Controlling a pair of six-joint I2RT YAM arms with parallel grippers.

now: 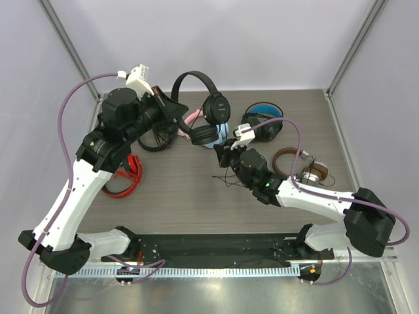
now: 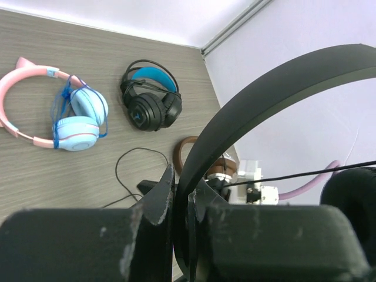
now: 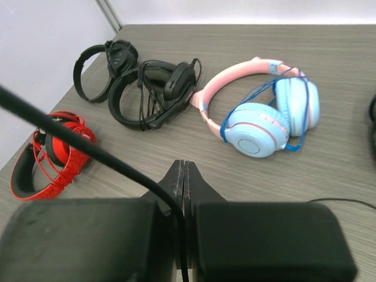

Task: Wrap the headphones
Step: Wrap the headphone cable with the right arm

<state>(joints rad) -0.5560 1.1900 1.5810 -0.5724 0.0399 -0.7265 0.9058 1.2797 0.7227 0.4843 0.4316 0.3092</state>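
The headphones (image 1: 208, 111) are slim and all black, and hang above the back of the table with their earcups down. My left gripper (image 1: 169, 108) is shut on their thin headband (image 2: 264, 88), which runs up between the jaws (image 2: 182, 191). Their thin black cable (image 3: 88, 150) slants in from the upper left and passes down between the jaws of my right gripper (image 3: 183, 170), which is shut on it. In the top view the right gripper (image 1: 226, 156) sits just below the earcups. More cable lies looped on the table (image 2: 134, 154).
A pink-and-blue pair (image 3: 264, 111) lies at the back, behind the held headphones. A bulky black pair with blue lining (image 1: 263, 123) and a brown pair (image 1: 302, 167) lie to the right. A red pair (image 1: 127, 173) and further black pairs (image 3: 147, 94) lie to the left.
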